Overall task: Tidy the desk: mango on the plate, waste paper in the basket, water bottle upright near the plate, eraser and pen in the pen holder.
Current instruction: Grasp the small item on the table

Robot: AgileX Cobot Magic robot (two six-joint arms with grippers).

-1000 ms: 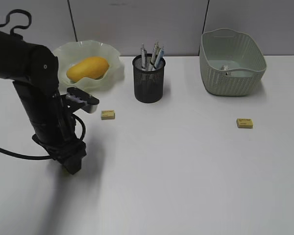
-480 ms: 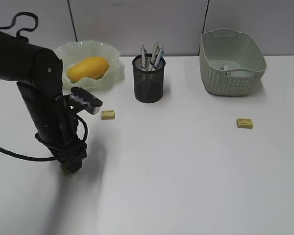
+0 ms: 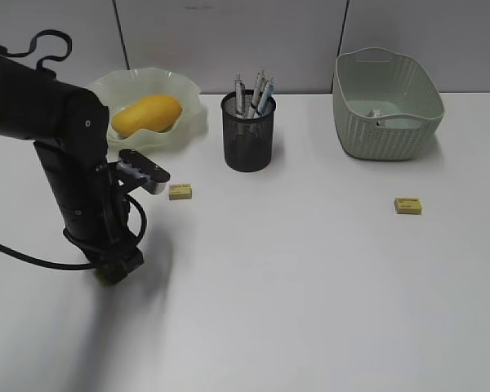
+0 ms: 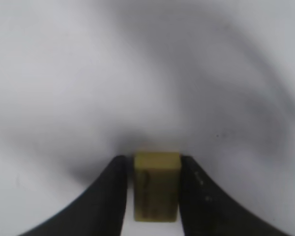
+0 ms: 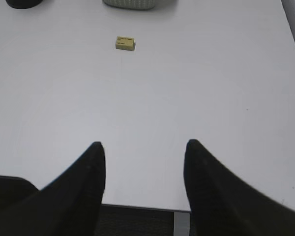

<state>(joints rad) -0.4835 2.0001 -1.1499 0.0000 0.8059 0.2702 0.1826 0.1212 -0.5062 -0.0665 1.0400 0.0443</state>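
Observation:
My left gripper [image 3: 114, 273] points straight down at the desk [image 3: 310, 286], front left. In the left wrist view a yellow eraser [image 4: 156, 187] lies on the desk between the black fingers, and the left gripper [image 4: 155, 160] is closing on it. Two more erasers [image 3: 180, 191] [image 3: 407, 206] lie loose. The mango [image 3: 147, 114] rests in the plate [image 3: 192, 91]. Several pens [image 3: 253, 91] stand in the pen holder [image 3: 247, 143]. A pale scrap [image 3: 376, 113] lies in the basket [image 3: 388, 122]. My right gripper [image 5: 145, 145] is open and holds nothing. The water bottle is out of view.
The right gripper hangs over the desk's near edge [image 5: 137, 206]; the right-hand eraser [image 5: 125, 43] lies well ahead of it. A grey wall runs behind the plate, pen holder and basket. The left arm's cable loops over the desk at far left.
My left gripper has dropped to the desk surface and its jaws have closed in on the eraser. The right gripper has not moved.

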